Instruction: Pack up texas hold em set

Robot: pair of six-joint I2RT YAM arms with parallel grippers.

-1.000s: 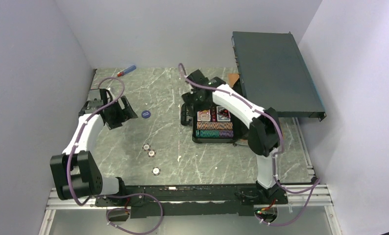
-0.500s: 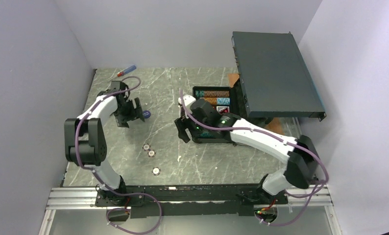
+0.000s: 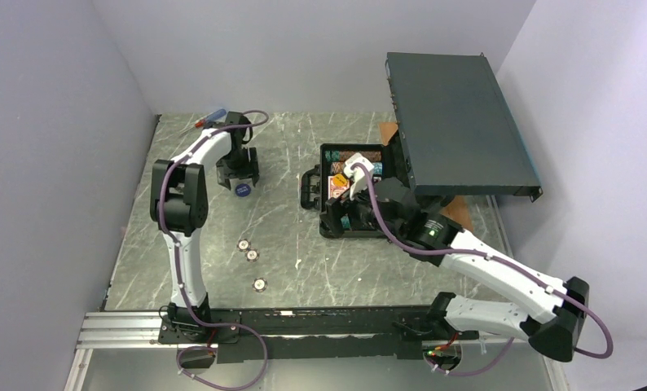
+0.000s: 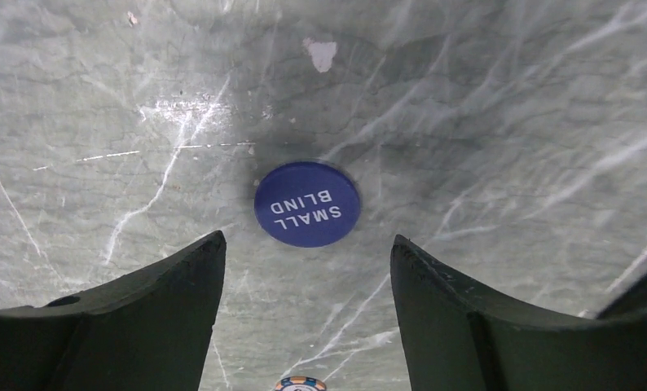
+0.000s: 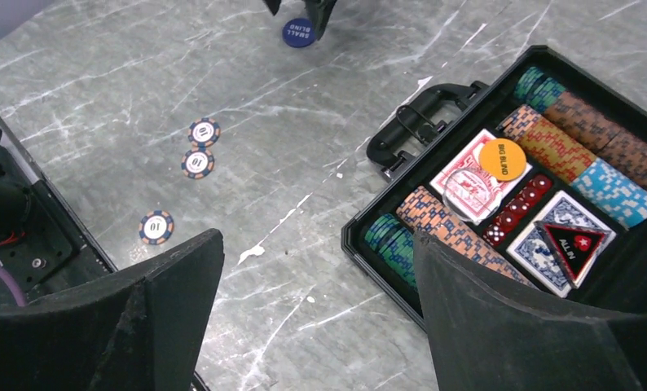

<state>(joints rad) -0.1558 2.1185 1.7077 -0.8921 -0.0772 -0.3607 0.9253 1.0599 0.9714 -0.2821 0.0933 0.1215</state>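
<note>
Hovering spread, the left gripper is framing a blue button reading "SMALL BLIND" on the desk. The right gripper, spread, is hanging above the edge of the open case, where an orange button, "BIG BLIND", and a black triangle, "ALL IN", are lying.

I record the case right of centre, decks and dice inside; the button lies left, three chips before it.

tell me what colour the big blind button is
Orange with dark lettering. The big blind button shows best in the right wrist view.
</note>
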